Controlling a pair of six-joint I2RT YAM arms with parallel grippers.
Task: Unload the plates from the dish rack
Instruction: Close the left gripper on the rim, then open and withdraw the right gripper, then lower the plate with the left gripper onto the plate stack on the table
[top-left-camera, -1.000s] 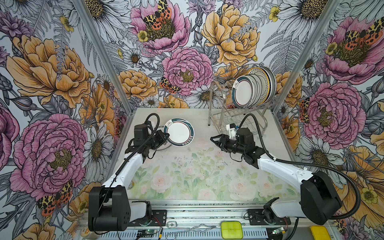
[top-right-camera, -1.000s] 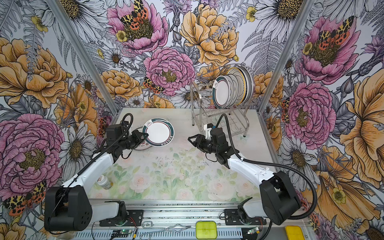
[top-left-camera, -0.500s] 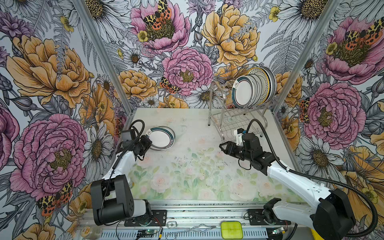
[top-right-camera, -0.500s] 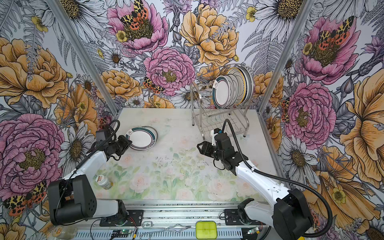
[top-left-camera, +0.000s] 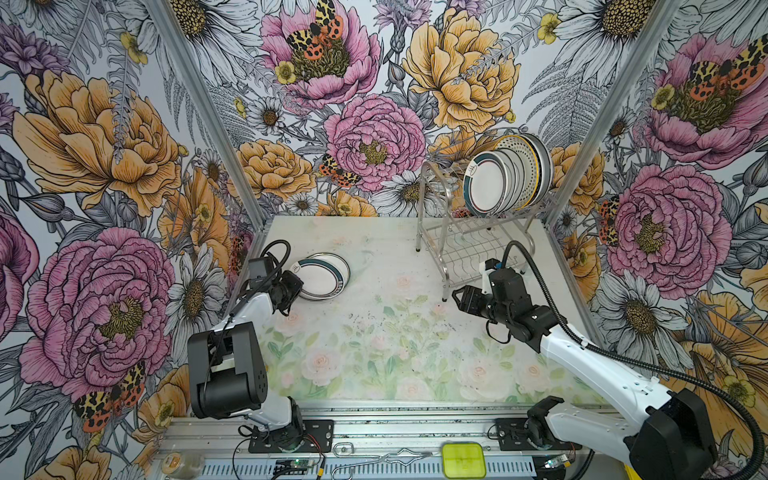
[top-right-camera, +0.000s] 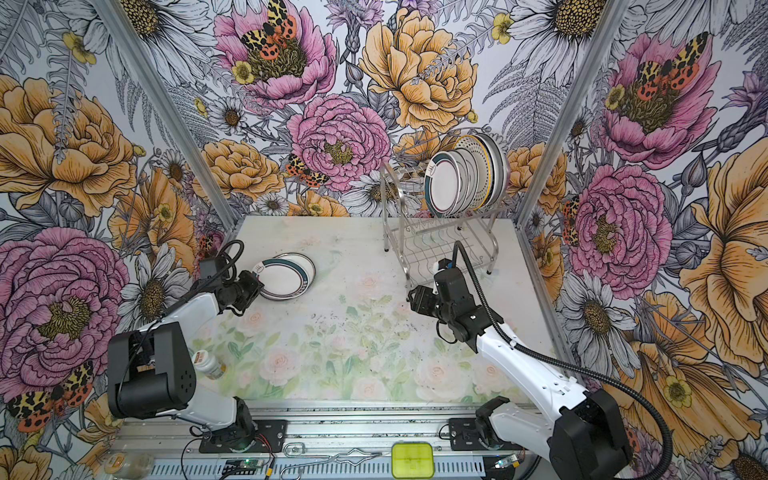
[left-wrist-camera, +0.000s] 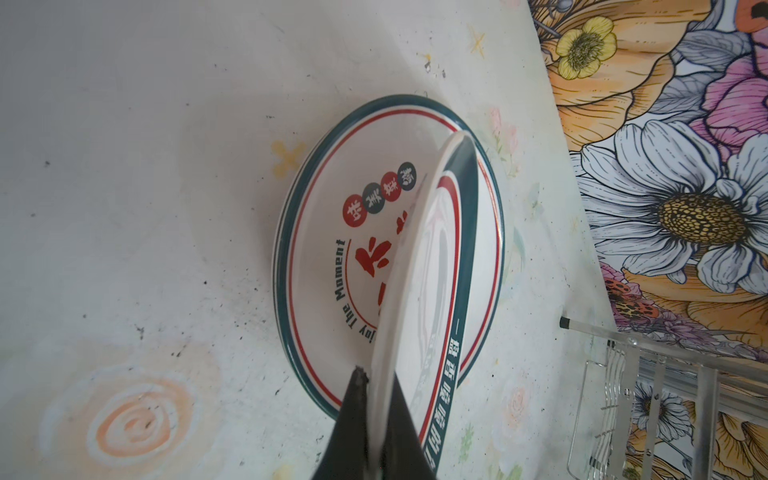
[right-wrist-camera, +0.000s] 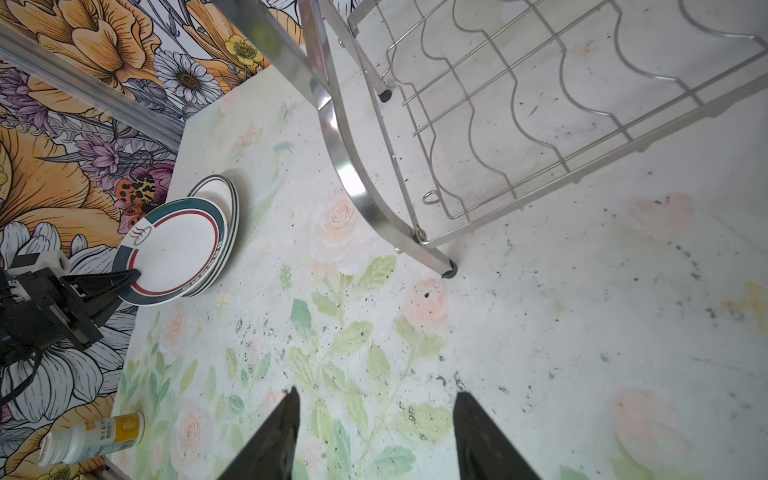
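In both top views the dish rack stands at the far right corner of the floral surface. Its racked plates sit on edge in a tight row on the upper level. At the far left of the surface, the left pincer is closed on the near rim of the held plate, white with a teal and red band. The right pincer hovers just in front of the rack's near leg, jaws apart and holding nothing. In a top view a small white bottle shows beside the left arm, at the surface's left edge.

In the left wrist view two dark fingers pinch the white rim of the held plate. It is seen nearly edge-on, tilted above the lying plate. That one rests flat on the surface and bears red characters and the words "Enjoy The Moment". Whether the held plate's far edge touches it cannot be told. A corner of the rack shows near the wall.

In the right wrist view the right pincer has its fingers wide apart with only bare surface between them. The rack's hoop leg and wavy-wire shelf are close by. Well apart from them, the left pincer clamps the held plate over the lying plate's rim. The bottle stands upright.
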